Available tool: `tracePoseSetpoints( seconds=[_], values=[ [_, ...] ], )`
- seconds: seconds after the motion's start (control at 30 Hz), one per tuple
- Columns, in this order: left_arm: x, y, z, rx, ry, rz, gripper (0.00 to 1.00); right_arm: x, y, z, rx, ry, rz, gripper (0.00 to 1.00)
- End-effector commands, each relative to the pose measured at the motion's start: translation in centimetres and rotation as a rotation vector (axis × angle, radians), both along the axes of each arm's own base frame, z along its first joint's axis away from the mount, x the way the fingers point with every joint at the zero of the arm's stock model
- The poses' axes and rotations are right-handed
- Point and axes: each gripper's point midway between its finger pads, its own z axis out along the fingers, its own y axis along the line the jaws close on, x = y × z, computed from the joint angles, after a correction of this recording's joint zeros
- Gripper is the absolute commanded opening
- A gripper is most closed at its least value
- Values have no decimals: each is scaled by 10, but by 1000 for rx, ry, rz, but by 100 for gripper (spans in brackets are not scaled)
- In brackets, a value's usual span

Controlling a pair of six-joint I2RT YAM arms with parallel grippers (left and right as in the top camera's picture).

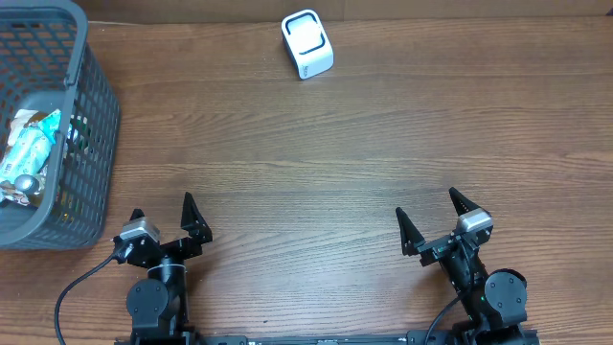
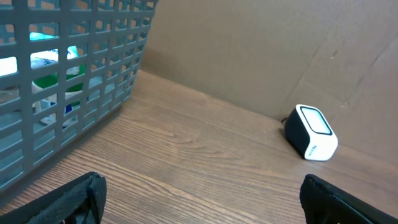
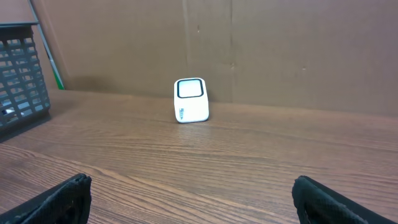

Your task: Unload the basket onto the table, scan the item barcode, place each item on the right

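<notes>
Items (image 1: pixel 27 153) to be scanned lie heaped in the basket (image 1: pixel 103 134), probably kept together there until one is picked. Well right of the basket, by the back wall, the scanner (image 1: pixel 307 44) sits with its window angled toward the arms, seemingly so a code can be shown to it. Left gripper (image 1: pixel 161 205) sits just beside the basket's near corner, right gripper (image 1: pixel 425 201) well apart from it; both have jaws spread wide, holding nothing. Overhead looks down on the items; the left wrist sees them only through the grid.

Left gripper (image 1: pixel 163 205), right gripper (image 1: pixel 426 201) (both agape)
</notes>
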Motion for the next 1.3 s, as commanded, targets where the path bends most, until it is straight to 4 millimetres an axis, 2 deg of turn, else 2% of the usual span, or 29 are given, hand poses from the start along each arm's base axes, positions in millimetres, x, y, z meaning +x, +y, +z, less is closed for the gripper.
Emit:
tracePoseSetpoints(
  seconds=[0.0, 0.07, 0.13, 0.37, 0.57, 0.63, 0.73, 0.93, 1.1, 1.27],
  values=[
    [0, 0, 7, 16, -29, 1, 100, 1, -1, -3, 2, 3, -5, 100],
    [1, -2, 16, 16, -68, -10, 100, 1, -1, -3, 2, 2, -5, 100],
    [0, -7, 35, 19, -137, -36, 100, 1, -1, -3, 2, 3, -5, 100],
    [-20, -10, 122, 75, -417, -44, 99, 1, -1, -3, 2, 3, -5, 100],
    [-51, -10, 190, 203, -556, -5, 99, 1, -1, -3, 2, 2, -5, 100],
    [-68, -8, 217, 248, -621, 30, 100, 1, -1, -3, 2, 2, -5, 100],
    [-90, 0, 248, 274, -706, 98, 100, 1, -1, -3, 2, 2, -5, 100],
    [-122, 7, 284, 291, -804, 170, 99, 1, -1, -3, 2, 3, -5, 100],
    [-136, 5, 309, 292, -852, 167, 100, 1, -1, -3, 2, 3, -5, 100],
    [-140, -10, 340, 324, -835, 82, 99, 1, -1, -3, 2, 3, -5, 100]
  ],
)
